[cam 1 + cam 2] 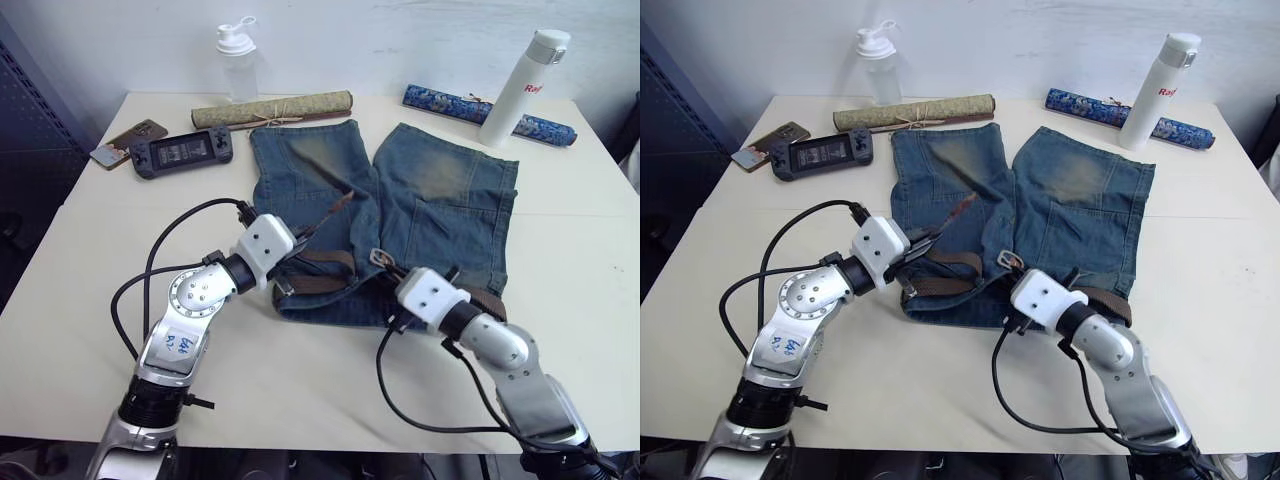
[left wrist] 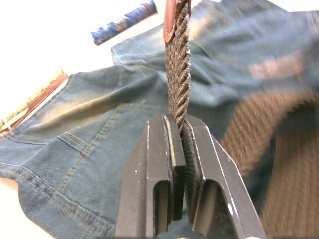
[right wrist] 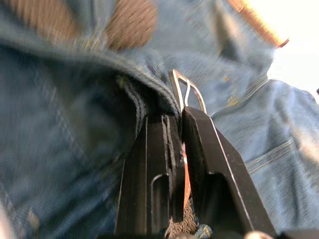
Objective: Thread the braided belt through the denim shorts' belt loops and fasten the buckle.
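**Belt pinched at both ends over the shorts**

On the white table (image 1: 90, 270), shorts (image 1: 440, 200) spread flat, waistband toward the robot, legs pointing to the far edge. Belt (image 1: 325, 283) lying along the waistband, passing under loops (image 1: 352, 262) near the middle, brown strap showing again at the right side of the waist.

At the waistband's left part, left gripper (image 1: 298, 243) closed on the belt's tip end: in the left wrist view, braided strap (image 2: 178, 74) clamped tight between both fingers (image 2: 154, 169), running straight out from them to the brown leather tip, lifted clear of the denim. From the head, leather tip slanting up and away over the left leg.

Near the waistband's middle, right gripper (image 1: 388, 272) closed on the buckle end: in the right wrist view, fingers (image 3: 209, 164) squeezed together around the leather end, braid visible at their base, buckle (image 3: 187, 94) sticking out just past the fingertips, touching the denim fold. From the head, buckle (image 1: 380, 258) just beyond the gripper, resting on the shorts.

Along the far edge: rolled tan mat (image 1: 272, 110) just beyond the left leg, clear bottle (image 1: 238, 62) behind it, blue patterned roll (image 1: 450, 102) and white bottle (image 1: 520, 88) beyond the right leg. To the far left, handheld console (image 1: 182, 153) beside a phone (image 1: 128, 142).
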Motion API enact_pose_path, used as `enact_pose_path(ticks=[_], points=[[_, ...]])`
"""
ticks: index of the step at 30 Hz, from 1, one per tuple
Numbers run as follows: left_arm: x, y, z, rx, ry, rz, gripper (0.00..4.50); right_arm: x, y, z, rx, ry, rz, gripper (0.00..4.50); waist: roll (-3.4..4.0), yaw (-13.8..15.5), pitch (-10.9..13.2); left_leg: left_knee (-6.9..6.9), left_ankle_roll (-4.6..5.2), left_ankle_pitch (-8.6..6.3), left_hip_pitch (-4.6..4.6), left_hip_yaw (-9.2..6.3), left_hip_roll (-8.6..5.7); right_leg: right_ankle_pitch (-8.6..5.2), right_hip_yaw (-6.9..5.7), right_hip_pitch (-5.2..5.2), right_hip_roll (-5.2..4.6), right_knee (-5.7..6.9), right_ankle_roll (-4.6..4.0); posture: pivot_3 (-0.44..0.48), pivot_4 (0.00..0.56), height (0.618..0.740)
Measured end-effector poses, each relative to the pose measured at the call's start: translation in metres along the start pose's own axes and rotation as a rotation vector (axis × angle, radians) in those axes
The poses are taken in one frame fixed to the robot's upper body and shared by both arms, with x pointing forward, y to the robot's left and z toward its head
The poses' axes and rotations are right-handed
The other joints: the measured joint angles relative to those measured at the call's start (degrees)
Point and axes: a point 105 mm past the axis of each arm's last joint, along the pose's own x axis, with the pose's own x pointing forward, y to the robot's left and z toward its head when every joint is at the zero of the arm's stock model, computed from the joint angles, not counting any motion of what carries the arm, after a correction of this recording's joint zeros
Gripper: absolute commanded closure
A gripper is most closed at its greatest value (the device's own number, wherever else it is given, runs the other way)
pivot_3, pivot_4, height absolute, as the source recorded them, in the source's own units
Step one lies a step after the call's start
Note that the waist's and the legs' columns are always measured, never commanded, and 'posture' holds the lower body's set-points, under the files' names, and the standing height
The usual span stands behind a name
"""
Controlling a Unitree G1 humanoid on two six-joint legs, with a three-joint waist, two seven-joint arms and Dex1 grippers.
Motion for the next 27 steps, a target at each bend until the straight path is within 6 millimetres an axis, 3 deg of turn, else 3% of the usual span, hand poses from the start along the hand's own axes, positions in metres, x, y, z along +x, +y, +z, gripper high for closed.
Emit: enact_pose_path(ticks=[3,5,6,8,11,18,27], points=[[0.0,-0.001,0.0,-0.024,0.013,0.004,4.5,0.004,0.008,-0.004,-0.114,0.021,-0.029,4.45,-0.03,0.02,-0.02,0.06,-0.01,0.01,0.03,0.01,0.0,0.0,0.02,0.03,0.0,-0.04,0.0,0.0,0.15,0.717],[-0.001,-0.002,0.003,-0.022,0.006,0.003,4.5,0.004,0.01,-0.005,-0.155,0.03,-0.055,3.55,-0.05,0.12,-0.03,0.06,-0.02,0.01,0.05,0.0,-0.01,0.0,0.04,0.05,-0.01,-0.08,0.0,0.0,0.15,0.717],[0.0,-0.002,0.003,-0.023,0.005,0.001,4.5,0.004,0.01,-0.008,-0.165,0.044,-0.071,3.38,-0.05,0.15,-0.03,0.06,-0.02,0.01,0.06,0.0,-0.01,0.0,0.04,0.07,-0.01,-0.09,0.0,0.0,0.15,0.717],[-0.001,-0.002,0.002,-0.028,0.012,0.002,4.5,0.002,0.009,-0.012,-0.193,0.059,-0.096,2.28,-0.05,0.1,-0.03,0.05,-0.02,0.01,0.07,0.01,-0.02,0.0,0.07,0.06,-0.01,-0.08,0.0,0.0,0.15,0.717],[0.0,-0.003,0.002,-0.034,0.013,0.004,4.5,0.0,0.005,-0.011,-0.239,0.064,-0.136,1.14,-0.08,0.07,-0.05,0.02,-0.05,0.02,0.13,0.01,0.0,0.0,0.08,0.09,0.02,-0.09,0.0,0.0,0.15,0.717],[0.001,-0.003,0.002,-0.048,0.014,0.005,4.5,-0.01,0.006,-0.016,-0.286,0.088,-0.209,1.14,-0.12,0.13,-0.08,0.03,-0.05,0.02,0.14,0.02,-0.01,0.0,0.1,0.11,0.01,-0.09,0.0,0.0,0.15,0.717],[0.001,-0.003,0.001,-0.054,0.018,0.006,4.5,0.004,0.002,-0.021,-0.251,0.126,-0.31,1.14,-0.33,-0.01,-0.21,0.01,-0.09,0.04,0.27,0.06,0.03,-0.01,0.23,0.16,0.05,-0.06,-0.02,0.0,0.15,0.717]])
